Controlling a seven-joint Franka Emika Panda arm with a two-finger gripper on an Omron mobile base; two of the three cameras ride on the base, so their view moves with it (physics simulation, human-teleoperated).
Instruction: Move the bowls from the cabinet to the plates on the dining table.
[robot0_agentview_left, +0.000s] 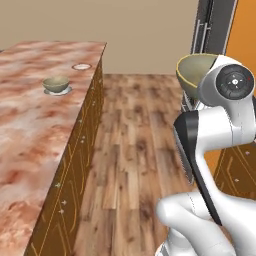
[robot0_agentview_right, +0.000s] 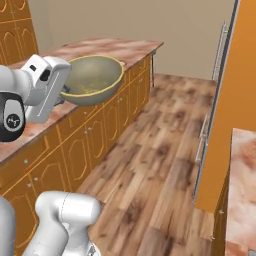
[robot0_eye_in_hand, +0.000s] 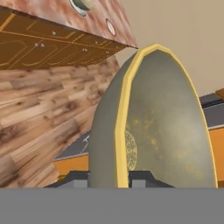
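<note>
Nearest to me, the white arm (robot0_agentview_left: 210, 150) rose from its base and carried a bowl (robot0_agentview_right: 92, 80) up in the air, over the wood floor (robot0_agentview_left: 130, 150) and well apart from the surface (robot0_agentview_left: 30, 125). In the hand view the tool (robot0_eye_in_hand: 119, 177) was clamped on the bowl's rim, one finger on the olive outside and the other on the speckled yellow inside, so the bowl stood edge-on before the camera. In the right base view the bowl hung roughly level with its open side up; in the left base view it showed just behind the arm's round joint.

The floor was brown planks running away toward a plain beige wall (robot0_agentview_left: 150, 35). To the arm's left stretched the long surface, a reddish-pink marbled stone top with orange wood doors (robot0_agentview_left: 75, 175) below it, trimmed with thin gold lines and small knobs. Further along that top sat the second bowl (robot0_agentview_left: 55, 83), upright on a grey-rimmed plate (robot0_agentview_left: 58, 91). Beyond it, near the far edge, lay a red-rimmed plate (robot0_agentview_left: 81, 66) with nothing on it.

On the arm's right stood a tall orange cupboard (robot0_agentview_right: 235, 110) with a long silver handle (robot0_agentview_right: 220, 50), and beside it a corner of another stone counter (robot0_agentview_right: 242, 180).
</note>
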